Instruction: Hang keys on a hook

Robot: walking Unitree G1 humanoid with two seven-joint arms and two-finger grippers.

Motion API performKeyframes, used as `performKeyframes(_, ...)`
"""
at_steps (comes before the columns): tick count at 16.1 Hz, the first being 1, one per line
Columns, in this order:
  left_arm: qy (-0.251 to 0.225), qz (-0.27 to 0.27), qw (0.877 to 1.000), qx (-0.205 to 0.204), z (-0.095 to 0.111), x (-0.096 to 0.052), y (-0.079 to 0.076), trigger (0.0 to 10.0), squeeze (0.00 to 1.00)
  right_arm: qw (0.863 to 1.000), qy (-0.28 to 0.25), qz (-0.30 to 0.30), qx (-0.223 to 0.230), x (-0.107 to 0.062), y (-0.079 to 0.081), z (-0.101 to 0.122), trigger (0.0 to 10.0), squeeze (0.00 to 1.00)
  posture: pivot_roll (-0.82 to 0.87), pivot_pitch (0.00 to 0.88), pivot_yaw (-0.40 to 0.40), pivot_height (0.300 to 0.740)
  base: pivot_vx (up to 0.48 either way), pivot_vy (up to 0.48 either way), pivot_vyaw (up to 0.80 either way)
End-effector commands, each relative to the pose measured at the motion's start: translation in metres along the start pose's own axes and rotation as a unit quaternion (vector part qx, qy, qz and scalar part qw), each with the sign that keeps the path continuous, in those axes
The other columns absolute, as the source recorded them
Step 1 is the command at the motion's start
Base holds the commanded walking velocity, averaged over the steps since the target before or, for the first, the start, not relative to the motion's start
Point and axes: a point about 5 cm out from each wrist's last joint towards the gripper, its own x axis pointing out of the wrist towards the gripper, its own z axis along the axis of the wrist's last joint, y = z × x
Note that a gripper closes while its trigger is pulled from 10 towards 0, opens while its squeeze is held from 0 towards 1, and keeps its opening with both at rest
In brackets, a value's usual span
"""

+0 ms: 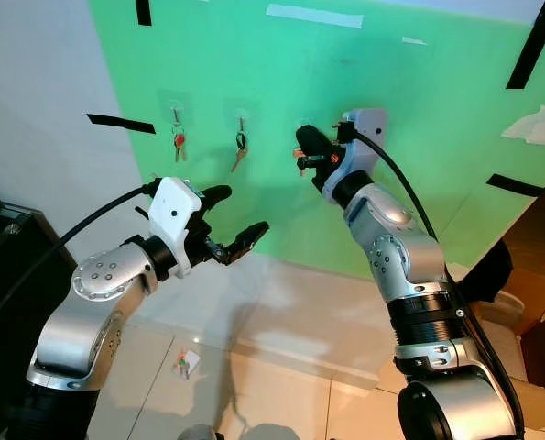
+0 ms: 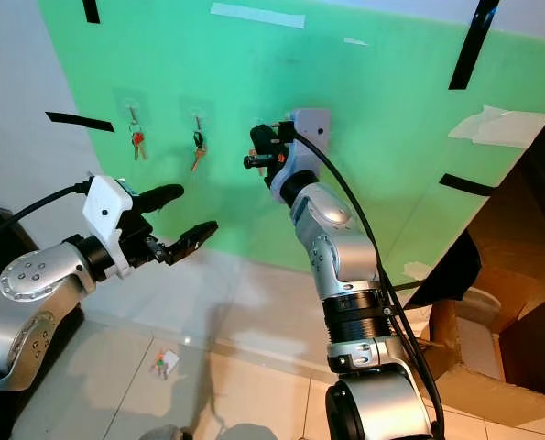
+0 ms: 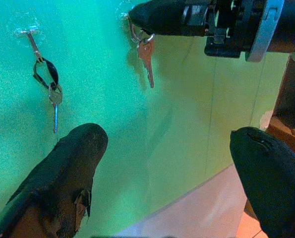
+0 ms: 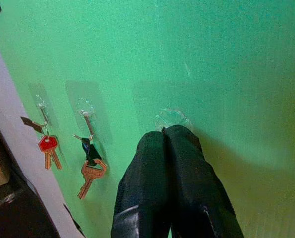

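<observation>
Up at the hook (image 4: 173,119), right end effector (image 4: 163,133) pinches keys (image 3: 146,53).

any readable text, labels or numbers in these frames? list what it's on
None readable.
Keys: no legible stamps.
Black tape and white tape on the green wall: blank.
Small item on the floor: too small to read.

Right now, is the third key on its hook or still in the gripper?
Cannot tell if hooked. The right gripper, shut, holds the key by its ring right at the third hook, key dangling below.
</observation>
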Motion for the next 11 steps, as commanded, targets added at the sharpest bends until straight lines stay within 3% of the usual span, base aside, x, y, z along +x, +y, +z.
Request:
performKeyframes(1,-0.010,-0.001,1.000,0.003,0.006,0.000,0.000,10.0,0.00,1.000,0.011,-0.010,-0.004,0.002,-0.001,-0.004,10.0,0.00,0.05,0.000,-0.022,0.740,0.000,0.000,0.00)
performKeyframes(6,-0.007,-0.002,1.000,0.002,0.005,0.000,-0.001,10.0,0.00,0.998,0.020,-0.057,0.012,0.000,-0.011,-0.009,10.0,0.00,0.05,0.000,-0.024,0.740,0.000,0.000,0.00)
performKeyframes(11,-0.005,-0.002,1.000,0.001,0.004,0.000,-0.001,10.0,0.00,0.991,0.011,-0.107,0.084,-0.007,-0.020,-0.015,10.0,0.00,0.05,0.000,-0.023,0.740,0.000,0.000,0.00)
